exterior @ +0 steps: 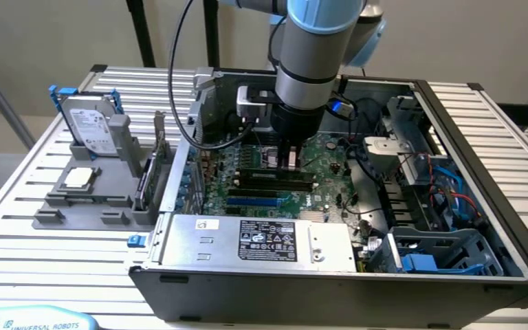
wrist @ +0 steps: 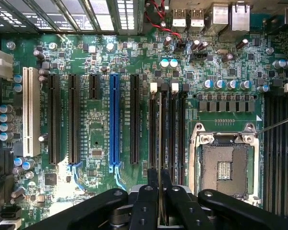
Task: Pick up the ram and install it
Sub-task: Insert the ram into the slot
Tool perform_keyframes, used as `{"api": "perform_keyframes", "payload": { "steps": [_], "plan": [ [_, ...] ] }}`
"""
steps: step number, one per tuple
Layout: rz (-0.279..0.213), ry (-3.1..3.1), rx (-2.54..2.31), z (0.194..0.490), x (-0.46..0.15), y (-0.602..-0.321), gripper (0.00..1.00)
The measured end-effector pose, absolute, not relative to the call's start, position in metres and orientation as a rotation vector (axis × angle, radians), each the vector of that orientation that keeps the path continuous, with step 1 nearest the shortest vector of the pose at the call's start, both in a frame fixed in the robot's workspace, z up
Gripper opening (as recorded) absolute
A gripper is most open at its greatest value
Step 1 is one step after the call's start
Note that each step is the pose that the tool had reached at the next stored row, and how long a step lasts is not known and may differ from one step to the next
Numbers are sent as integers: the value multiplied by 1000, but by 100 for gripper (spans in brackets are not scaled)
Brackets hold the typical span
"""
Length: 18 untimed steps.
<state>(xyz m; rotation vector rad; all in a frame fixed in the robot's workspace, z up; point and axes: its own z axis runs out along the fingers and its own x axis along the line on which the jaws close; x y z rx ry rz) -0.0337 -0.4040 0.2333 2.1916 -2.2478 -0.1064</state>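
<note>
The gripper [exterior: 291, 163] is seen lowered inside the open computer case [exterior: 484, 206], directly over the motherboard [exterior: 328, 155]. In the wrist view the fingers [wrist: 146, 201] are drawn nearly together and are clamped on the ram [wrist: 160, 143], which is viewed edge-on as a thin upright strip running away from the fingertips. The ram is lined up with one of the black memory slots [wrist: 153, 129] (the group with white latches at the far end), just beside the empty processor socket [wrist: 224, 163]; whether it is already seated in the slot cannot be told. A blue expansion slot [wrist: 115, 120] and a white one [wrist: 30, 112] are seen further along the board. In the exterior view a grey fixture [exterior: 90, 199] is placed on the slatted table [exterior: 25, 240] at the exterior view's left of the case, with a silver hard drive [exterior: 94, 124] stood upright in it and a green expansion card [exterior: 159, 172] held on edge near the case wall.
</note>
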Motion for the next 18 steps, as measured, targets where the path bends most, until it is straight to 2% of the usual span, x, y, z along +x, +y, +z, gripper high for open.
{"api": "perform_keyframes", "payload": {
  "steps": [18],
  "plan": [
    [-95,-2219,2211,229,-35,-405,13]
  ]
}}
